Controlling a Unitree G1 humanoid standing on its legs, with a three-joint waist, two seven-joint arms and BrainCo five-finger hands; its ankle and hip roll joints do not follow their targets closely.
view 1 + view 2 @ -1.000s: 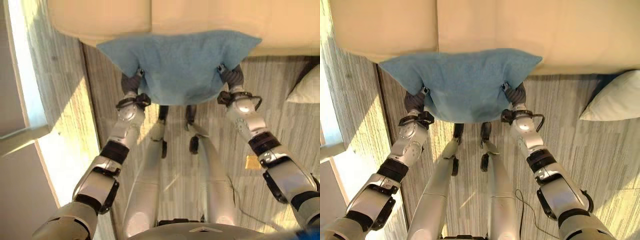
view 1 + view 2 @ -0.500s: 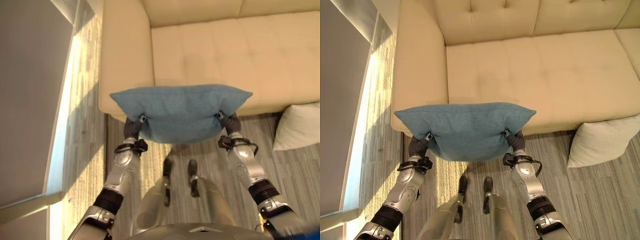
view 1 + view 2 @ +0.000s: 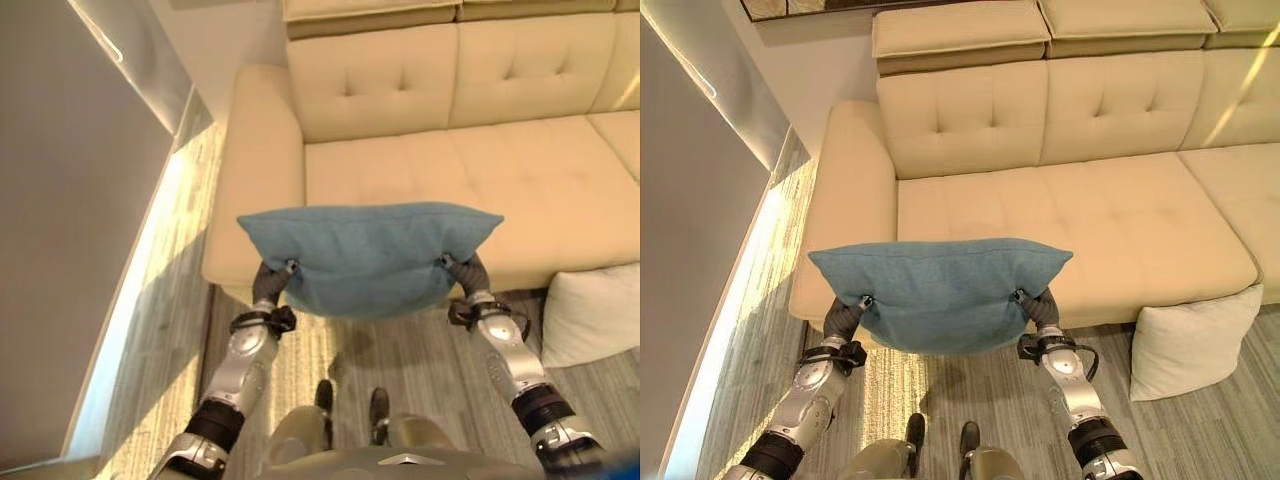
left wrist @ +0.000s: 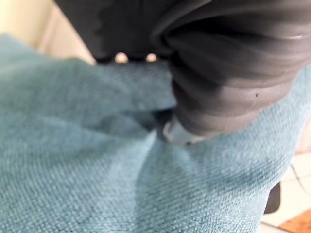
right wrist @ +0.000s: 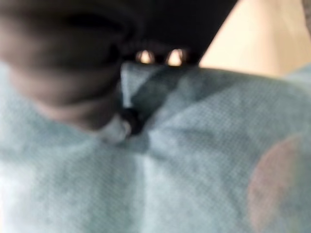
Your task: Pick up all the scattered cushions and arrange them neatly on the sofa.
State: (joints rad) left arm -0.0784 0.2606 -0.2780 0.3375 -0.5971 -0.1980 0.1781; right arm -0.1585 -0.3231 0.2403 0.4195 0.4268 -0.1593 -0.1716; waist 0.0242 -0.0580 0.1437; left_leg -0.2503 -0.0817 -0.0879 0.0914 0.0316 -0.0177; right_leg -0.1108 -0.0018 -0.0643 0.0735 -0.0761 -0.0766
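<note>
The blue cushion (image 3: 940, 293) is held off the floor, level and flat-side up, in front of the cream sofa (image 3: 1060, 215), overlapping the front edge of the seat at its left end, beside the left armrest. The left hand (image 3: 847, 315) is at the middle of the cushion's left side and the right hand (image 3: 1038, 308) at the middle of its right side. Both hands have their fingers under or in the fabric. In the left wrist view the dark ribbed cover presses into the teal cloth (image 4: 97, 170), which creases around a silver finger (image 4: 176, 134), so this hand reads as clamped on the cushion. In the right wrist view the cloth (image 5: 194, 160) likewise puckers around a dark-tipped finger (image 5: 127, 121), and that hand too reads as clenched on the cushion. The sofa seat behind the cushion is tufted and unoccupied, running from 12 o'clock out to 2 o'clock, with a raised back section (image 3: 960, 35) above it. A white cushion (image 3: 1185, 348) stands on the floor at 4 o'clock, leaning against the sofa's front face, well apart from the right hand. The floor (image 3: 970, 385) under the held cushion is grey striped carpet. A strip of sunlight (image 3: 735, 310) lies along the floor at 9 o'clock, next to a grey wall (image 3: 690, 220).
</note>
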